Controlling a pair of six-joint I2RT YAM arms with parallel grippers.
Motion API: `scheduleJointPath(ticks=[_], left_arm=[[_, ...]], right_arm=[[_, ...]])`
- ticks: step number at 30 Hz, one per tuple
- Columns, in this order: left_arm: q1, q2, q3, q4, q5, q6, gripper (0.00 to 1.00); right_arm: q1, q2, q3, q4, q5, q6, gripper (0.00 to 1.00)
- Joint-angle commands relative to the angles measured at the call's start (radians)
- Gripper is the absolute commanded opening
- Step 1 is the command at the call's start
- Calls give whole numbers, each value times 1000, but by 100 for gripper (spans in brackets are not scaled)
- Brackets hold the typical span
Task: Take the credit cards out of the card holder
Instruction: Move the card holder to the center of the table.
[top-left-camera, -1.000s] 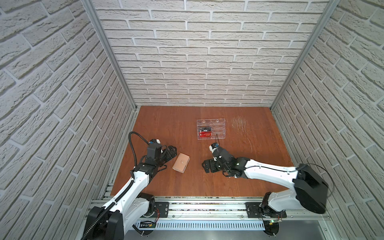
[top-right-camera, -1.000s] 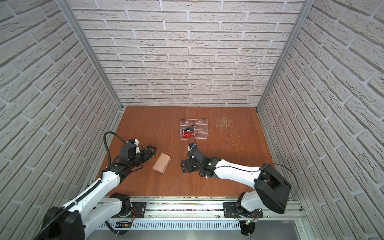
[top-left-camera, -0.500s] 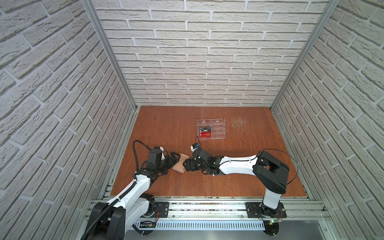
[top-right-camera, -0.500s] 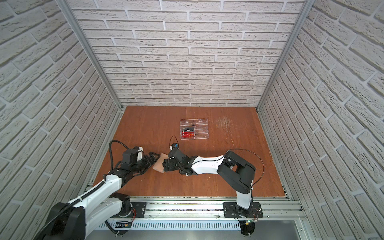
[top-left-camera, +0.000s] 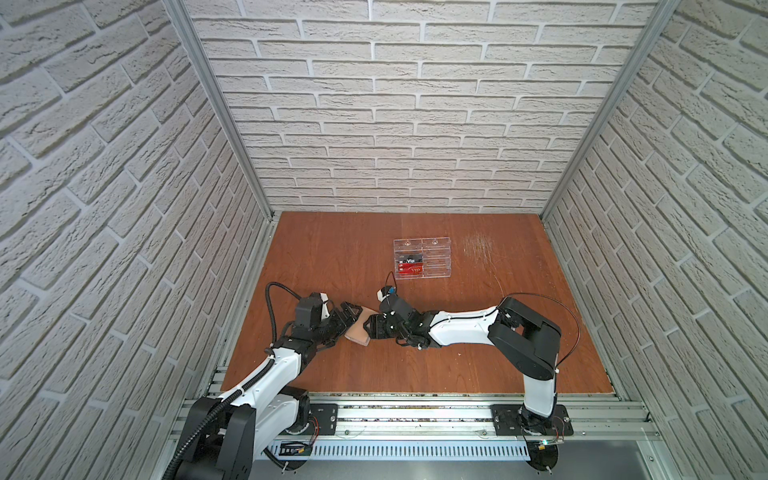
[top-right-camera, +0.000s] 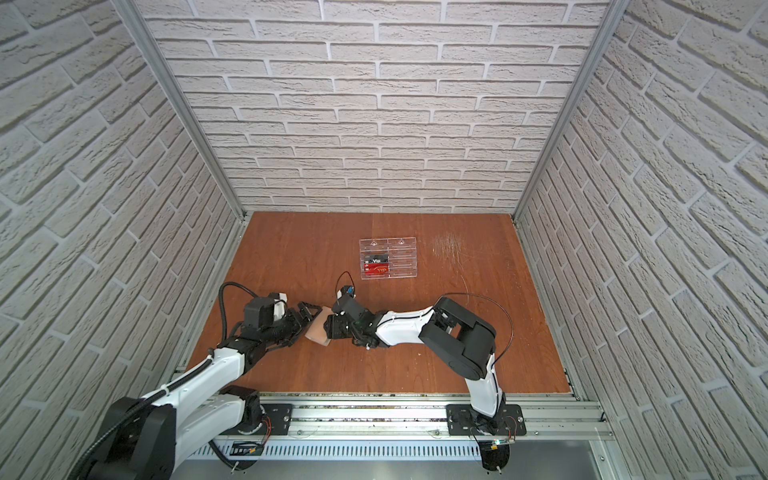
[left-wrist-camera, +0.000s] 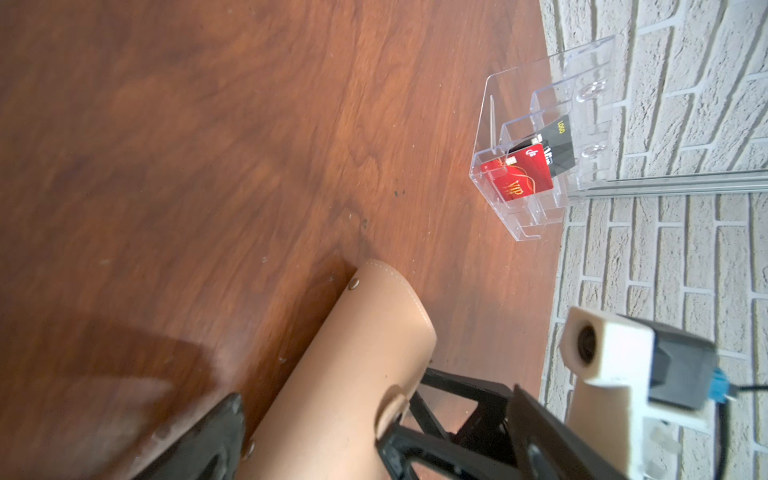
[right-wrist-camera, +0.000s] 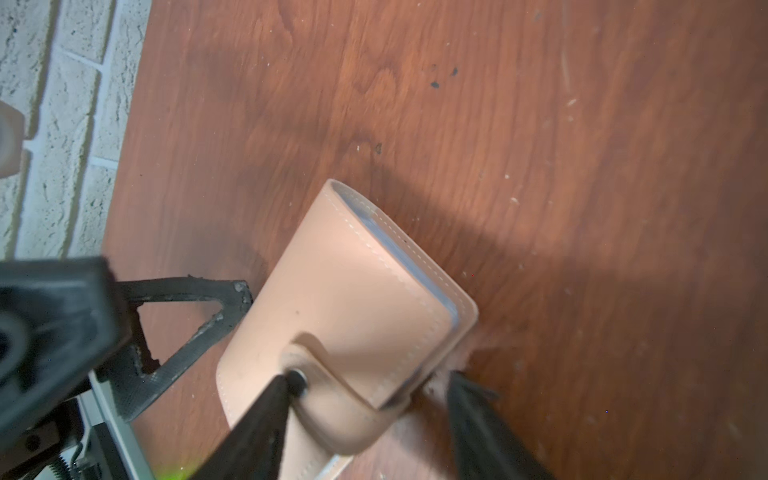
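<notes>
The beige card holder (top-left-camera: 357, 331) (top-right-camera: 316, 333) lies closed on the wooden floor, snap tab fastened. My left gripper (top-left-camera: 348, 320) (top-right-camera: 306, 322) is open, with a finger on either side of the holder's left end (left-wrist-camera: 353, 374). My right gripper (top-left-camera: 371, 328) (top-right-camera: 330, 328) has come in from the right. In the right wrist view its half-narrowed jaws (right-wrist-camera: 370, 415) straddle the snap tab; one fingertip (right-wrist-camera: 266, 407) touches the snap and the other stands just off the holder's edge (right-wrist-camera: 353, 291). Grey-blue sleeve edges (right-wrist-camera: 415, 266) show. The credit cards are hidden inside.
A clear acrylic rack (top-left-camera: 432, 249) (top-right-camera: 399, 249) (left-wrist-camera: 536, 99) stands further back, holding a black and a red VIP card. Brick walls close three sides. A metal rail (top-left-camera: 415, 415) runs along the front. The right arm's wrist camera (left-wrist-camera: 602, 357) hangs close by the left gripper.
My right arm swung left to the card holder and its jaws narrowed around the snap tab end. My left gripper advanced right onto the holder's other end, still wide open.
</notes>
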Motion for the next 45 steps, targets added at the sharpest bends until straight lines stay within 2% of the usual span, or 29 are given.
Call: scheduleJointPath(ticks=[1, 9, 13, 22, 28, 32, 36, 41, 45], left_arm=[[7, 14, -17, 70, 21, -14, 98], [-1, 70, 14, 103, 23, -17, 98], [-31, 118, 64, 85, 10, 8, 98], [-83, 190, 159, 9, -60, 35, 98], [-184, 175, 249, -174, -288, 69, 98], [-270, 168, 275, -178, -384, 137, 98], [-277, 216, 289, -117, -318, 156, 98], [-278, 294, 306, -20, -210, 149, 98], [-278, 332, 318, 20, -176, 136, 98]], right_arm=[[-31, 42, -2, 81, -14, 49, 50], [-81, 59, -22, 95, -25, 50, 21], [-104, 33, -41, 60, -8, 28, 12], [-181, -84, -106, -55, 30, -57, 11], [-233, -161, -147, -125, 41, -130, 10], [-256, -199, -165, -144, 28, -175, 10], [-268, -210, -163, -159, 14, -195, 13], [-277, -229, -168, -161, -9, -204, 26], [-286, -271, -182, -169, -17, -211, 37]])
